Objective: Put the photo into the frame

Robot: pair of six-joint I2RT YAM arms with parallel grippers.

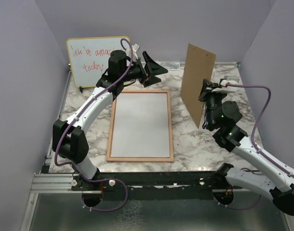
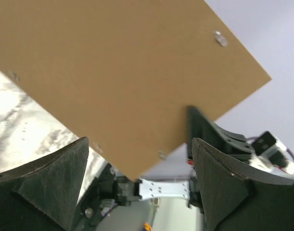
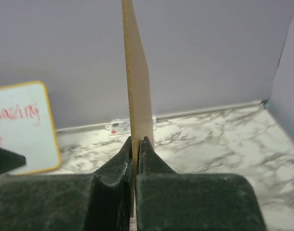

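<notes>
— Two arms: what has each got?
— Right gripper (image 3: 136, 140) pinches the flat brown backing board (image 1: 196, 77), held upright on edge over the marbled table (image 1: 200, 144). Left gripper (image 1: 154, 70), reached forward, hangs spread and empty.
— And the photo (image 1: 140, 125)?
— White side up, flat inside the thin light-wood frame (image 1: 140, 158).

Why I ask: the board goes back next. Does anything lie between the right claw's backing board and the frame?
Nothing visible does. The right claw holds the backing board upright beside the frame; the open left claw hovers past its far edge.
</notes>
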